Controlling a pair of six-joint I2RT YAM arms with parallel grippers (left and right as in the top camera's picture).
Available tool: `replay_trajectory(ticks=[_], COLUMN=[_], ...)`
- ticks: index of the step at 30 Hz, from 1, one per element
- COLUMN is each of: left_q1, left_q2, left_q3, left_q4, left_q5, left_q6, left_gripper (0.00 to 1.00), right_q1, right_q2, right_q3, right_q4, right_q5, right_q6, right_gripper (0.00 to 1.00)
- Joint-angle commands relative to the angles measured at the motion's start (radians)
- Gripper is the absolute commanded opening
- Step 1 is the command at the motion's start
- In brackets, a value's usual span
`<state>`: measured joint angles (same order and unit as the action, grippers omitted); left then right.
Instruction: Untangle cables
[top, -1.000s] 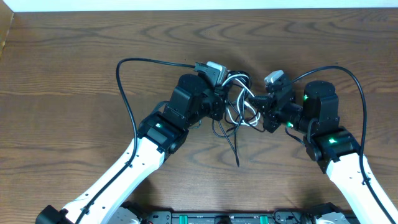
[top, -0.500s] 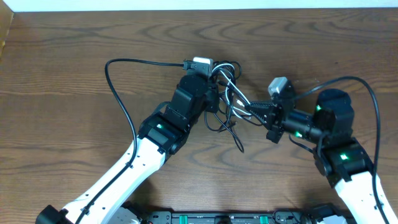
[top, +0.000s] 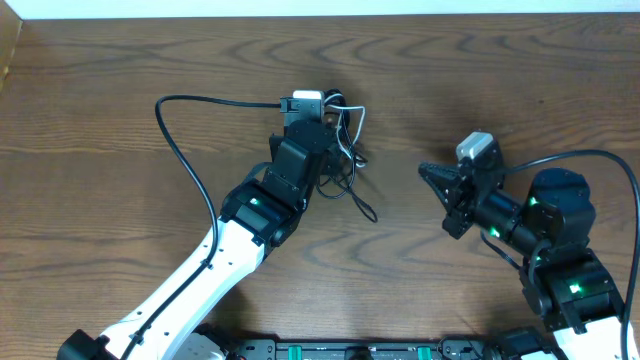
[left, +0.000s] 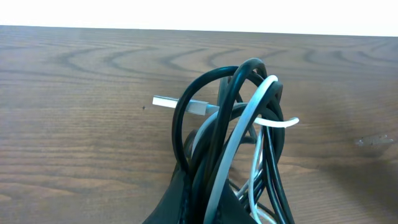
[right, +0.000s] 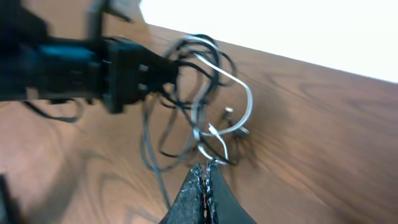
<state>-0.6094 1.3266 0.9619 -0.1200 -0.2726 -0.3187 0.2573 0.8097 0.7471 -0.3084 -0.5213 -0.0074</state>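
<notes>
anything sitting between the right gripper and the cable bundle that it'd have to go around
Nothing visible does. Only bare table lies between the right gripper and the cables. The left gripper holds the bundle from its other side, out of that path.

free: table (top: 392, 150) between left hand (top: 328, 135) and right hand (top: 424, 171); blocked: cables (top: 347, 150) at left hand
</notes>
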Motion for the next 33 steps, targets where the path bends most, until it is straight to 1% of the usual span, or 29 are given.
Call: replay_trajectory(ticks=[1, 3, 4, 7, 8, 9, 10, 12, 14, 19, 25, 26, 28, 31, 33], left_q1=[0.002, 0.002, 0.002, 0.002, 0.002, 0.002, 0.002, 0.002, 0.002, 0.002, 0.002, 0.002, 0.002, 0.002, 0.002], left_q2=[0.000, 0.000, 0.000, 0.000, 0.000, 0.000, 0.000, 0.000, 0.000, 0.000, 0.000, 0.000, 0.000, -0.001, -0.001], left_q3=[0.024, 0.024, 0.024, 0.024, 0.024, 0.024, 0.024, 0.024, 0.024, 0.024, 0.024, 0.024, 0.024, 0.024, 0.024], left_q4=[0.005, 0.007, 0.008, 0.013, 0.022, 0.027, 0.039, 0.047, 0.048, 0.045, 0.010, 0.005, 0.002, 0.023, 0.048], left_q5=[0.012, 0.058, 0.076, 0.181, 0.253, 0.303, 0.388, 0.458, 0.515, 0.630, 0.632, 0.632, 0.632, 0.689, 0.743], left_q6=[-0.024, -0.024, -0.023, -0.023, -0.016, -0.005, 0.016, 0.030, 0.055, 0.113, 0.117, 0.117, 0.117, 0.117, 0.116], left_gripper=[0.07, 0.07, 0.08, 0.07, 0.08, 0.08, 0.08, 0.07, 0.08, 0.08, 0.08, 0.08, 0.08, 0.08, 0.08], right_q1=[-0.005, -0.005, -0.005, -0.005, -0.005, -0.005, -0.005, -0.005, -0.005, -0.005, -0.005, -0.005, -0.005, -0.005, -0.005], right_q2=[-0.003, 0.003, 0.008, 0.029, 0.046, 0.056, 0.081, 0.111, 0.143, 0.225, 0.264, 0.264, 0.266, 0.275, 0.291], right_q3=[0.008, 0.008, 0.008, 0.008, 0.008, 0.008, 0.008, 0.008, 0.008, 0.008, 0.008, 0.008, 0.008, 0.008, 0.008], right_q4=[-0.002, 0.001, 0.002, 0.002, 0.001, 0.002, 0.002, 0.003, 0.009, 0.043, 0.078, 0.078, 0.078, 0.077, 0.077], right_q5=[0.078, 0.078, 0.078, 0.077, 0.073, 0.073, 0.074, 0.074, 0.075, 0.122, 0.169, 0.178, 0.191, 0.190, 0.190], right_q6=[0.014, 0.014, 0.013, -0.003, -0.025, -0.036, -0.068, -0.103, -0.130, -0.182, -0.181, -0.181, -0.182, -0.182, -0.181], right_gripper=[0.01, 0.02, 0.04, 0.26, 0.40, 0.49, 0.57, 0.61, 0.62, 0.58, 0.56, 0.52, 0.35, 0.20, 0.14])
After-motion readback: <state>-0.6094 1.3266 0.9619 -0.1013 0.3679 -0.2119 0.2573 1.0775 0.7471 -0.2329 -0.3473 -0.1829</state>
